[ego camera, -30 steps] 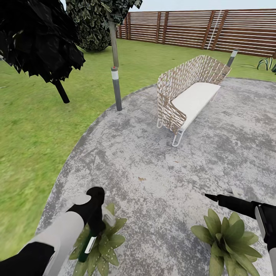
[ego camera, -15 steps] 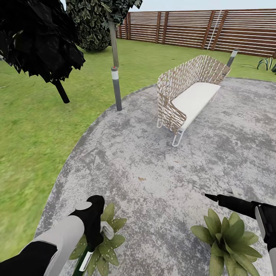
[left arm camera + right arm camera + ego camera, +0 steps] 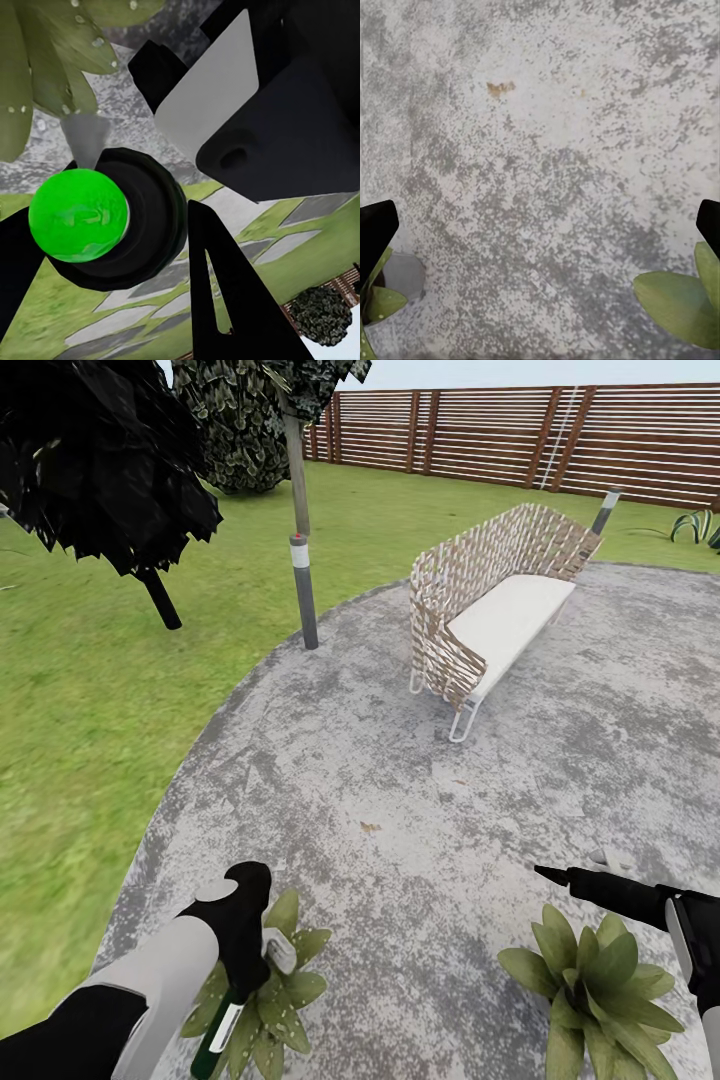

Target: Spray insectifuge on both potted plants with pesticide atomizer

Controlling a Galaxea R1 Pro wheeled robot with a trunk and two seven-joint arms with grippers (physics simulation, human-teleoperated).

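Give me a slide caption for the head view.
Left gripper holds the pesticide atomizer over one potted plant on a garden patio.

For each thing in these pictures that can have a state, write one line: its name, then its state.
pesticide atomizer: held in the left gripper, over the left plant
left gripper: shut on the atomizer
right gripper: open, empty, above the paving
left potted plant: leaves dotted with droplets
right potted plant: upright, no droplets seen
bench: upright, unoccupied

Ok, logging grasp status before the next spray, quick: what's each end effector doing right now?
Left end effector: closed on the pesticide atomizer, over a potted plant.
Right end effector: open, holding nothing.
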